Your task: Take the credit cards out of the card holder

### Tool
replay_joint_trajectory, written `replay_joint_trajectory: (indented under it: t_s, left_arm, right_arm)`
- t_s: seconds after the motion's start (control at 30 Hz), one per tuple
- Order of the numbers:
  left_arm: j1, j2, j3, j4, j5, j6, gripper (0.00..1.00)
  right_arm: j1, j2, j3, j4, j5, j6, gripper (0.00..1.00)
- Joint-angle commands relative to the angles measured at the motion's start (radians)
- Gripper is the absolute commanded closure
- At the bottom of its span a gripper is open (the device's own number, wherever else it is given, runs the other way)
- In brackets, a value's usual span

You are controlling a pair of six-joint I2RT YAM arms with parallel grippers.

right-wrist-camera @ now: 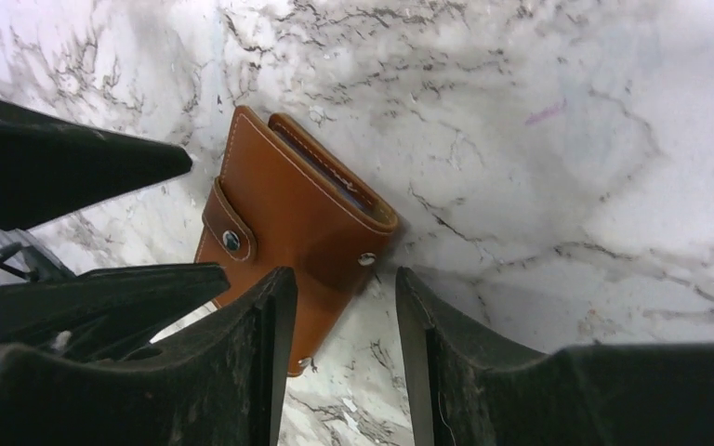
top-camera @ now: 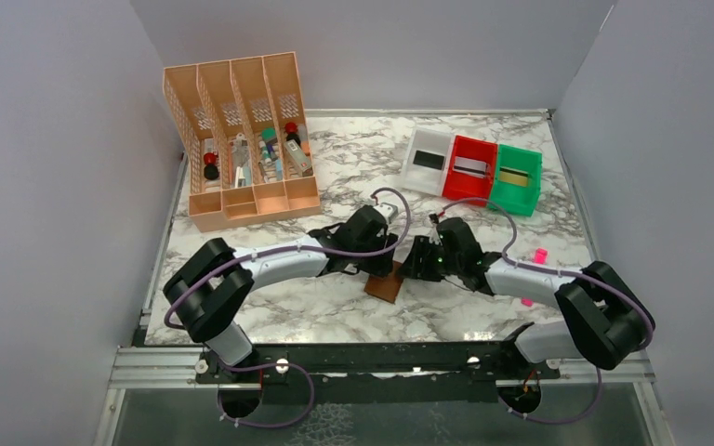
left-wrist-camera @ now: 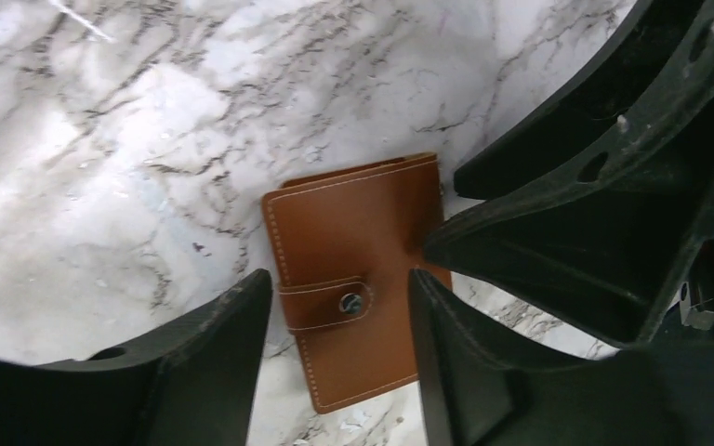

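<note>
Left gripper (left-wrist-camera: 339, 283) hangs low over the card holder (left-wrist-camera: 353, 232) with its jaws apart. The holder's strap side shows in the gap between them. One finger sits just beside the holder's edge and the other overlaps its face; whether either touches the leather cannot be told. Right gripper (right-wrist-camera: 344, 279) comes in from the opposite side, also with its jaws apart. One finger covers the holder's near corner, and the holder's edge, with marble beside it, shows between the two. In the left wrist view, a fingertip of the right gripper meets the holder's long edge.

The card holder lies closed on the marble table (left-wrist-camera: 102, 139), near the middle and towards the near edge, directly between the two arms. It is well apart from the white (top-camera: 428, 160), red (top-camera: 469, 167) and green (top-camera: 516, 177) bins at the far right. It is a small, flat, tan-brown leather-like piece with pale stitching (left-wrist-camera: 273, 237) along its border. A short strap (left-wrist-camera: 321, 305) wraps over one edge and ends in a round metal snap (left-wrist-camera: 350, 302). A second small stud (right-wrist-camera: 365, 259) sits near a corner of the cover. At the open edge, dark inner layers (right-wrist-camera: 321, 167) show between the covers, and what they are cannot be told.
</note>
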Motion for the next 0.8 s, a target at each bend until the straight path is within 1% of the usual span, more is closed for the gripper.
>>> replay_joint_trajectory:
  t_s: [0.0,0.07,0.2,0.33,0.53,0.77]
  left_arm:
    - [-0.052,0.056,0.062,-0.089,-0.046,0.069,0.47]
    - [-0.067,0.079,0.076,-0.108,-0.058,0.077,0.53]
    - [-0.092,0.109,0.102,-0.155,-0.107,0.071,0.57]
    - [-0.104,0.122,0.107,-0.171,-0.145,0.066,0.57]
    - [-0.106,0.144,0.114,-0.206,-0.165,0.079,0.57]
    - [-0.106,0.124,0.11,-0.207,-0.145,0.084,0.58]
  right_arm:
    - [0.002,-0.021,-0.143,0.13,-0.006,0.186,0.51]
    - [0.002,-0.031,-0.181,0.162,0.007,0.223,0.51]
    - [0.002,-0.021,-0.174,0.131,0.022,0.21,0.51]
    - [0.002,-0.004,-0.161,0.115,0.016,0.188,0.5]
    - [0.002,0.002,-0.151,0.125,-0.013,0.177,0.5]
    - [0.002,0.032,-0.121,0.13,-0.072,0.129,0.5]
